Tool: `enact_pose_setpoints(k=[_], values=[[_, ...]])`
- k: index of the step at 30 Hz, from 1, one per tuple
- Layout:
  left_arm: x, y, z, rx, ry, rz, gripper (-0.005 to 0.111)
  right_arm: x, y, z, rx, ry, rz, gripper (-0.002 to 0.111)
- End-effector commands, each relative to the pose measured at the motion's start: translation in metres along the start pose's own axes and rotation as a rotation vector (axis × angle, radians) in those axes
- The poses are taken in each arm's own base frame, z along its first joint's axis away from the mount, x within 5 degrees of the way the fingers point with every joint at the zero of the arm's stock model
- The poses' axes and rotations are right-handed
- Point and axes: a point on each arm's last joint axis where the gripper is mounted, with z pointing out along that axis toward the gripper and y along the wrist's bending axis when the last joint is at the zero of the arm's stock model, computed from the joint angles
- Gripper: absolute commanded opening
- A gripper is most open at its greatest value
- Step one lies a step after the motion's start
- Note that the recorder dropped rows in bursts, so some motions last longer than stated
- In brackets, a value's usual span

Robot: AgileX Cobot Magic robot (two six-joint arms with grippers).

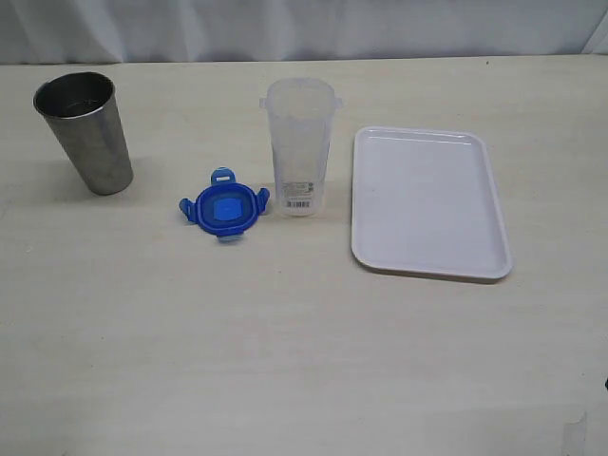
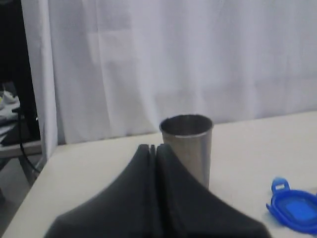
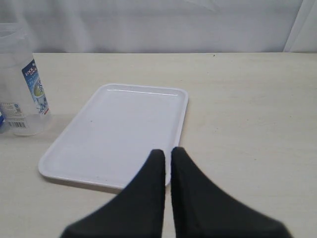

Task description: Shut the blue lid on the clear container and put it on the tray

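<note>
One blue lid (image 1: 224, 210) lies flat on the bench (image 1: 285, 361), just beside the base of the one clear container (image 1: 299, 147). The container stands upright and uncovered between one steel cup (image 1: 85, 133) and one white tray (image 1: 427, 204). Both end effectors are closed and empty. The left end effector (image 2: 152, 148) points toward the cup and the right end effector (image 3: 168, 152) toward the tray, each well above the bench.
</note>
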Motion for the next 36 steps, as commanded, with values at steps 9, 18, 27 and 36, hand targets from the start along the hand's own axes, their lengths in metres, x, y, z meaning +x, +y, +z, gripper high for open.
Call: enact_pose_setpoints(k=[9,18,27,36], values=[[-0.043,0.005,-0.012,0.017,-0.512,-0.275,0.000,0.001,-0.001,0.000,0.008,0.000,-0.012,0.004],[-0.052,0.005,-0.017,0.025,-0.620,-0.264,0.105,0.001,-0.001,0.000,0.008,0.000,-0.012,0.004],[-0.051,0.004,0.020,0.027,-0.411,-0.229,0.105,0.001,-0.001,0.000,0.008,0.000,-0.012,0.004],[-0.020,-0.008,0.075,0.109,-0.170,-0.169,0.105,0.001,-0.001,0.000,0.008,0.000,-0.012,0.004]])
